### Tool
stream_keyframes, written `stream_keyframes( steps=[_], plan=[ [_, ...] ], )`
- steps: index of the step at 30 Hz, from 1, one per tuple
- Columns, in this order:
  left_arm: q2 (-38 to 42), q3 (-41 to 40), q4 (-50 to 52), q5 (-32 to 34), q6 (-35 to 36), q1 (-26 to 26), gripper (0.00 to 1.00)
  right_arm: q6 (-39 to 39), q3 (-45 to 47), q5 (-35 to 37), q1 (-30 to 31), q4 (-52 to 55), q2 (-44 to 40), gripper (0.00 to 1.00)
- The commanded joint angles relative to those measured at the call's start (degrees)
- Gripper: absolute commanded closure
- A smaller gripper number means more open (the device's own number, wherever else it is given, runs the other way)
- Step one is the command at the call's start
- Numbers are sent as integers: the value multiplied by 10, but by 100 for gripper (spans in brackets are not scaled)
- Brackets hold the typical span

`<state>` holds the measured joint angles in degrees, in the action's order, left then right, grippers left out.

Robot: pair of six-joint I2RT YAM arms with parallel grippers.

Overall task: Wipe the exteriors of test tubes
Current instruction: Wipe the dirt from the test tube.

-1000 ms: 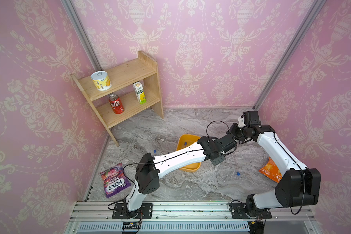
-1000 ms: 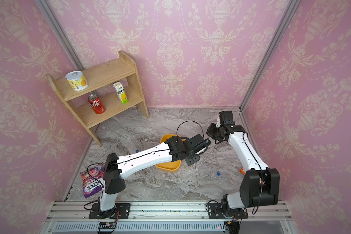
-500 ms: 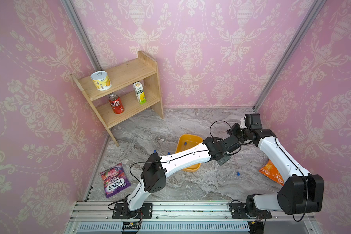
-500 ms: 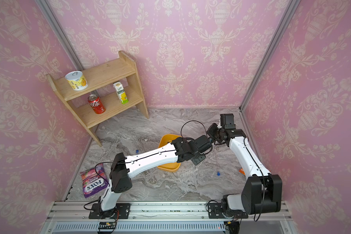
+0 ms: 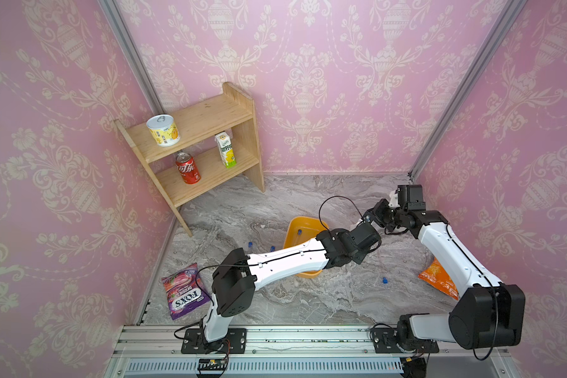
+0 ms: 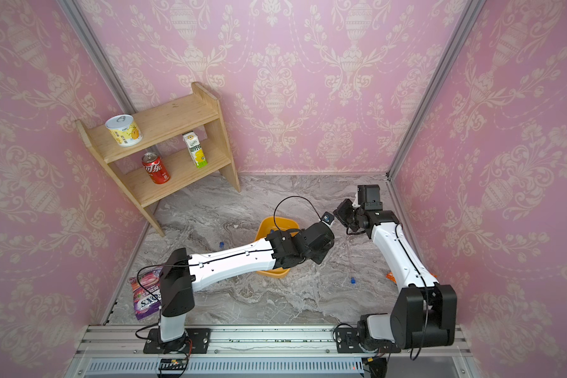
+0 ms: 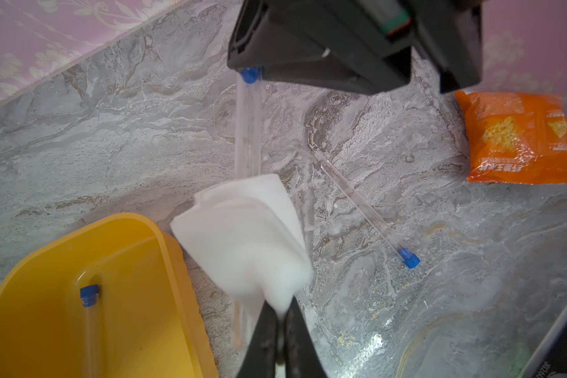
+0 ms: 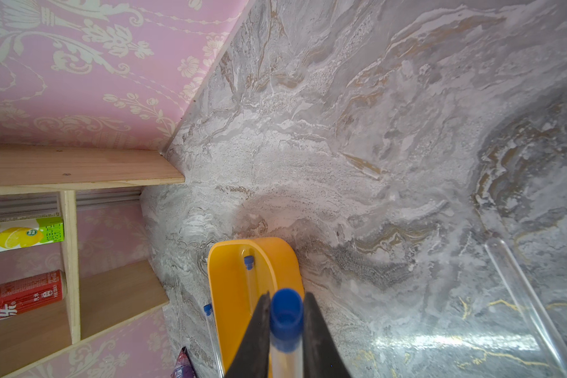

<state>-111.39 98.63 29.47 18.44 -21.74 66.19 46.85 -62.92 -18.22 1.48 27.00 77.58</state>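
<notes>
The test tube (image 7: pixel 247 131) in hand hangs above the table (image 7: pixel 112 147), cap end clamped in our right gripper (image 8: pixel 287 304), shaft running into the folded white pad (image 7: pixel 243 229) that our left gripper (image 7: pixel 280 311) pinches tight. We judge wiping underway; next, the pad must slide along the shaft, the 2 grips firm.

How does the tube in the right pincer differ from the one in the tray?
The held tube is raised, clamped near its cap by the right pincer; the tray tube lies loose in the tray. The held tube runs into the wipe that the left pincer holds; the tray tube is bare. Both are clear, blue-capped.
</notes>
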Motion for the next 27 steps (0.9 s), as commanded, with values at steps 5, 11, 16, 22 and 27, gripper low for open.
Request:
stream_keyframes(
  steps=[5,11,16,22,27],
  plan=[
    [22,-17,-58,1,-37,3,92,16,6,-19,-3,-13,-7,92],
    [7,5,-70,-5,-41,-9,93,23,18,-25,-4,-19,-17,92],
    [-12,29,-73,-20,-46,-22,93,25,21,-31,-4,-20,-22,92],
    [-37,47,-83,-44,-62,-36,94,34,24,-36,-4,-24,-26,92],
    [-55,71,-85,-52,-65,-38,94,42,29,-38,-4,-31,-27,92]
  ],
)
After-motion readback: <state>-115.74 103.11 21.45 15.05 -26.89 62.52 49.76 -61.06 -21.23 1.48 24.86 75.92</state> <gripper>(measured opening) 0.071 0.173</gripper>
